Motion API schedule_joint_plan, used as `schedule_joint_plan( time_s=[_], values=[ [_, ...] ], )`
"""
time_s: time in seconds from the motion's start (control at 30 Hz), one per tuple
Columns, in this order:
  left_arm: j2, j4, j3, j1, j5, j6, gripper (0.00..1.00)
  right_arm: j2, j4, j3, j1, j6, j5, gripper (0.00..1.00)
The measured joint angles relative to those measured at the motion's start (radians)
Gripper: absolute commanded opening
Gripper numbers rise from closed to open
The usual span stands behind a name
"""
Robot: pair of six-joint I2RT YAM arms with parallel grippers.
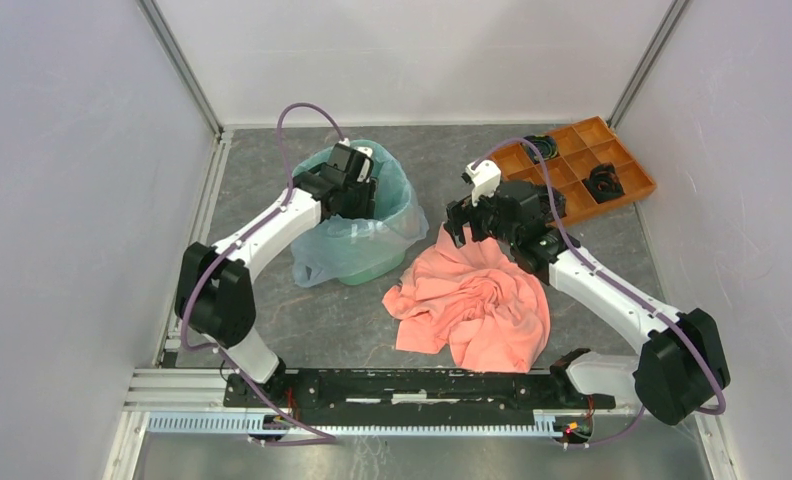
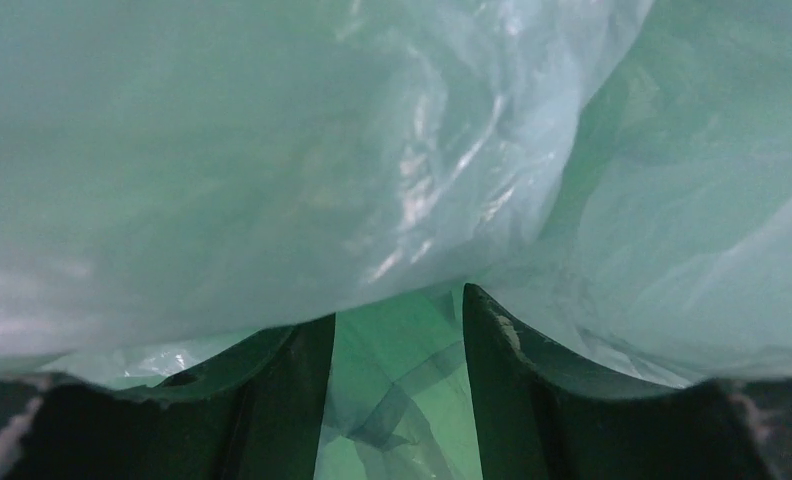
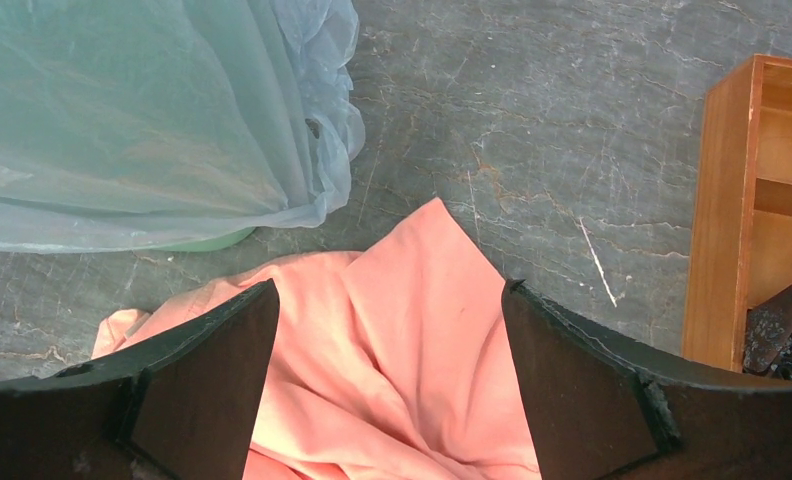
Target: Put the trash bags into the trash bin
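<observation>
The mint-green trash bin (image 1: 372,266) stands upright at the middle left of the table. The translucent pale blue-grey trash bag (image 1: 322,255) is draped over its rim and hangs partway down its outer sides. My left gripper (image 1: 357,195) reaches down into the bin's mouth. In the left wrist view it (image 2: 399,305) is open, with bag film (image 2: 272,150) lying over the fingertips and green bin wall behind. My right gripper (image 1: 459,230) hovers open and empty over the salmon-pink cloth (image 1: 477,300), right of the bin. The right wrist view shows the gripper (image 3: 390,285), the bag (image 3: 152,120) and the bin's base (image 3: 207,240).
An orange compartment tray (image 1: 582,170) with dark small parts stands at the back right, also at the right edge of the right wrist view (image 3: 732,200). The pink cloth (image 3: 402,340) lies crumpled in front of the right arm. White walls enclose the table.
</observation>
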Motion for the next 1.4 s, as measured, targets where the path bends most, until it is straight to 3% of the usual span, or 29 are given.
schedule_joint_plan(
  time_s=[0.47,0.83,1.1,1.4],
  values=[
    [0.045,0.165,-0.117,0.0,-0.044,-0.018,0.49,0.0,0.004,-0.043,0.0,-0.002,0.0,0.89],
    [0.05,0.108,-0.071,-0.001,-0.044,-0.018,0.61,-0.018,0.004,-0.051,0.0,-0.002,0.0,0.89],
    [-0.083,0.046,-0.018,-0.001,-0.047,-0.018,0.63,-0.023,0.006,-0.051,0.0,0.007,-0.005,0.89],
    [-0.116,0.047,-0.026,-0.001,-0.04,-0.018,0.47,-0.019,0.009,-0.051,0.0,0.025,-0.032,0.9]
  ],
)
